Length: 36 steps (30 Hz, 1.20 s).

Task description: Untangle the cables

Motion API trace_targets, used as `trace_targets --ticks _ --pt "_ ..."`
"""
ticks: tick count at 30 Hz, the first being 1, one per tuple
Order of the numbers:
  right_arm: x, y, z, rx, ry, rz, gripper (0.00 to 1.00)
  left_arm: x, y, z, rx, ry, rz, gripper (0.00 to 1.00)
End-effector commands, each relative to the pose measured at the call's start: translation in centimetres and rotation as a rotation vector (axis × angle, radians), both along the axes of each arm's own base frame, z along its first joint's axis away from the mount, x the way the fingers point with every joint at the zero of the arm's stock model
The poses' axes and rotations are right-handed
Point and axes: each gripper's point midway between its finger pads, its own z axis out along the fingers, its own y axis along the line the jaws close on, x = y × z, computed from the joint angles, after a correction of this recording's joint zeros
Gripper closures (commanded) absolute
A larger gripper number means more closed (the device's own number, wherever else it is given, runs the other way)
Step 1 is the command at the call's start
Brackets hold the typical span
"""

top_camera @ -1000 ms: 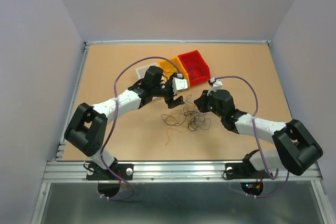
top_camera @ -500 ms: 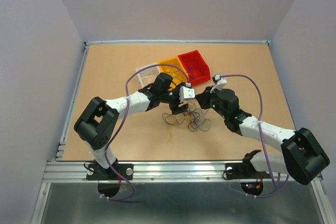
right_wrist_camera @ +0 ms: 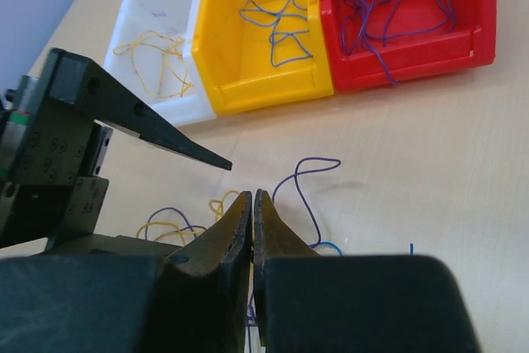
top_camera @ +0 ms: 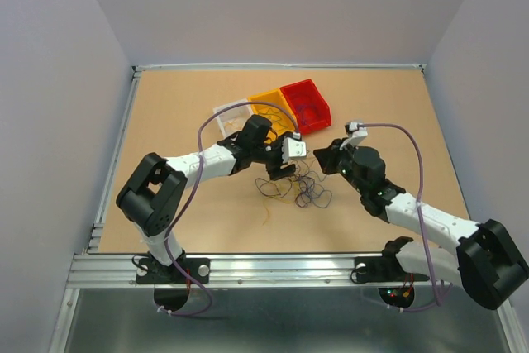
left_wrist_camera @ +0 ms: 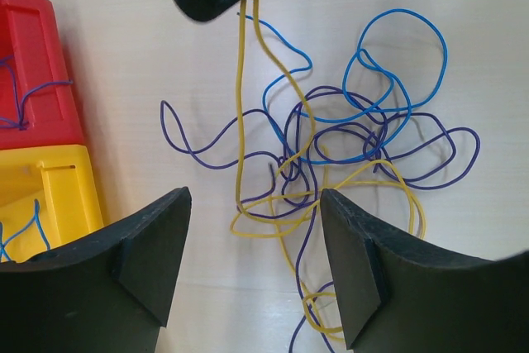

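- cables: loose tangle of yellow, blue and purple strands, flat on the bench about mid-surface, just 6 o'clock of the bins.
- One yellow strand lies apart from the tangle, at its 7 o'clock.
- left pincer: spread, over the tangle's 11 o'clock edge. In the wrist view its fingers stand either side of the strands, with nothing gripped between them.
- right pincer: pressed together, at the tangle's 1 o'clock. Its tip faces the left pincer, near but not touching.
- In the left wrist view two yellow lengths run straight up to the right tip and vanish behind it. I can't tell if they are pinched.
- Bins sit side by side in a row at 12 o'clock of the tangle:
  - red bin holds purple strands
  - yellow bin holds blue strands
  - white bin holds yellow strands
- Room: bare bench runs from the tangle out to the 3 o'clock and 9 o'clock edges. A narrower strip lies behind the bins toward 12 o'clock.
- Edges: grey walls close the bench at 9, 12 and 3 o'clock. A metal rail runs along the 6 o'clock edge by the arm bases.
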Motion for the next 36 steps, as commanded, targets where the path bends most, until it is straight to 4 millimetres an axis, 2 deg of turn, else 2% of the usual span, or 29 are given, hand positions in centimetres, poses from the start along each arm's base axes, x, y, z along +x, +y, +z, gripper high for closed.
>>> trace_targets --ticks 1,6,9,10,11,12,13,14,15,16,20,21,23,24,26,27,32,36 --pt "-0.6 -1.0 2.6 0.062 -0.079 -0.041 0.99 0.4 0.0 3.7 -0.097 -0.051 -0.004 0.24" --pt "-1.5 -1.7 4.2 0.098 -0.131 -0.042 0.99 1.1 0.9 5.5 -0.178 -0.056 0.020 0.24" --pt "-1.8 -1.6 6.3 0.125 -0.182 -0.027 0.99 1.4 1.9 7.2 -0.242 -0.077 0.041 0.24" --pt "-2.0 -1.4 7.6 0.140 -0.208 -0.012 0.99 1.0 2.2 7.6 -0.261 -0.076 0.044 0.24" --pt "-2.0 -1.2 8.2 0.147 -0.218 0.001 0.99 1.3 2.3 8.6 -0.284 -0.102 0.050 0.24" --pt "-2.2 -1.1 9.3 0.158 -0.240 0.013 0.99 1.1 2.6 8.7 -0.298 -0.113 0.052 0.24" --pt "-2.3 -0.9 10.0 0.166 -0.253 0.027 0.99 0.9 2.9 9.9 -0.319 -0.141 0.054 0.24" --pt "-2.6 -0.3 11.8 0.182 -0.284 0.061 0.99 0.7 3.3 9.7 -0.324 -0.136 0.069 0.24" --pt "-2.6 -0.1 12.6 0.187 -0.295 0.074 0.99 0.7 3.4 10.3 -0.342 -0.159 0.072 0.24" --pt "-2.8 0.2 14.6 0.204 -0.332 0.095 0.99 0.4 3.8 10.9 -0.357 -0.169 0.084 0.24" --pt "-3.3 1.4 18.0 0.224 -0.386 0.169 1.00 0.2 4.6 12.9 -0.414 -0.219 0.111 0.24" --pt "-3.4 1.5 20.5 0.242 -0.427 0.180 0.99 -0.1 4.7 13.3 -0.428 -0.219 0.113 0.24" --pt "-3.8 2.0 22.5 0.249 -0.456 0.214 0.99 -0.2 4.9 13.8 -0.442 -0.219 0.121 0.23" --pt "-4.1 2.0 24.8 0.267 -0.493 0.228 0.99 -0.3 5.0 14.0 -0.453 -0.212 0.124 0.21" --pt "-4.2 2.8 26.2 0.266 -0.503 0.271 0.99 -0.6 5.2 14.9 -0.477 -0.223 0.125 0.20" --pt "-4.5 2.9 28.2 0.281 -0.534 0.285 0.99 -0.7 5.3 15.2 -0.483 -0.225 0.123 0.20" --pt "-4.6 4.7 30.9 0.302 -0.555 0.375 0.99 -1.5 5.8 16.8 -0.524 -0.243 0.126 0.20" --pt "-4.7 5.4 31.2 0.308 -0.549 0.417 0.99 -2.0 6.0 18.0 -0.555 -0.248 0.130 0.20"
